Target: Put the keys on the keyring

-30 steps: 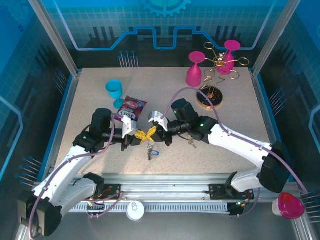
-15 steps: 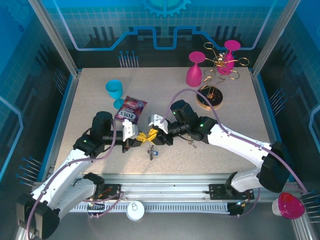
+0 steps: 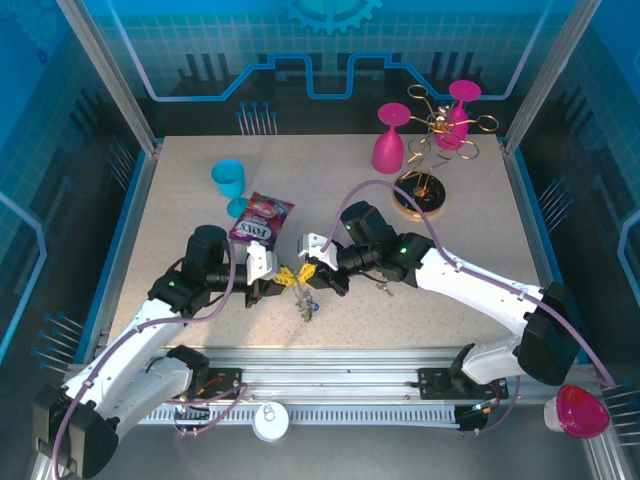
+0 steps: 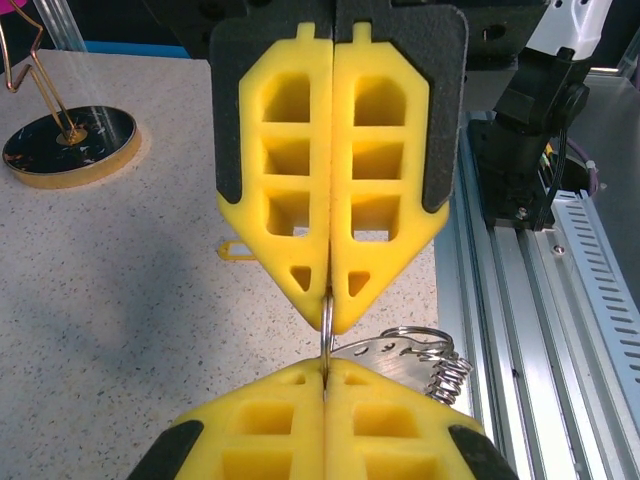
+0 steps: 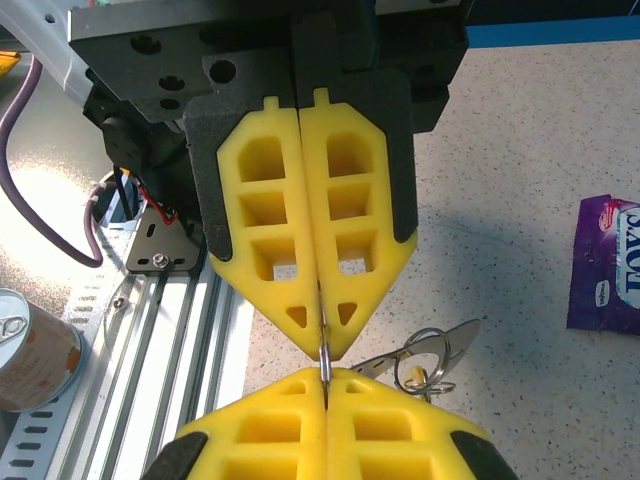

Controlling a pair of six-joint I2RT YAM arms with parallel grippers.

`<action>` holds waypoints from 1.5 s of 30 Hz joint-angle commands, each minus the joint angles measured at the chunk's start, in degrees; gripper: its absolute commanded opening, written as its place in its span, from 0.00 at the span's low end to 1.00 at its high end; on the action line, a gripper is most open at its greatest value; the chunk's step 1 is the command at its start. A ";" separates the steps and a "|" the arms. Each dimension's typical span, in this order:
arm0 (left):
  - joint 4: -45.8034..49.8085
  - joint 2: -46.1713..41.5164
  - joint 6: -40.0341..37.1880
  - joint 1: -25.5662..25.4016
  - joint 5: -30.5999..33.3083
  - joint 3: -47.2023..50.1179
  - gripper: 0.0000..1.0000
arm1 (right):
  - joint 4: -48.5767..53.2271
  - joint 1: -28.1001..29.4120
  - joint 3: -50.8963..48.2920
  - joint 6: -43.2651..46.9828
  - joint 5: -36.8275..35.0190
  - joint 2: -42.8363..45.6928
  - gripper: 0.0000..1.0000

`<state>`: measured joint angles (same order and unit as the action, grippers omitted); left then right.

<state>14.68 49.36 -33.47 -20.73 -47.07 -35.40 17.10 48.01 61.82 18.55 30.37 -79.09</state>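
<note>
Just nearer than the purple foil snack packet (image 3: 262, 218), a few small silver metal keys (image 3: 305, 310) dangle below the thin silver wire keyring (image 4: 327, 322). The ring stands edge-on between two yellow foam-padded grippers meeting tip to tip: the left gripper (image 4: 325, 372) and the right gripper (image 5: 324, 378), each pressed together on its wire. Right of the packet lies one tiny loose key (image 3: 380, 287). Best, I judge, to hold one side firm while the other eases the coil apart — no yanking.
</note>
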 commanded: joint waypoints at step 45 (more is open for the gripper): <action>-17.16 0.02 11.30 -0.89 -5.97 3.36 0.00 | -15.84 -2.04 -8.32 -7.65 0.18 7.50 0.27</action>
<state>2.85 50.09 -24.86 -21.23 -49.58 -32.56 3.44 45.30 51.77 11.55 28.56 -70.41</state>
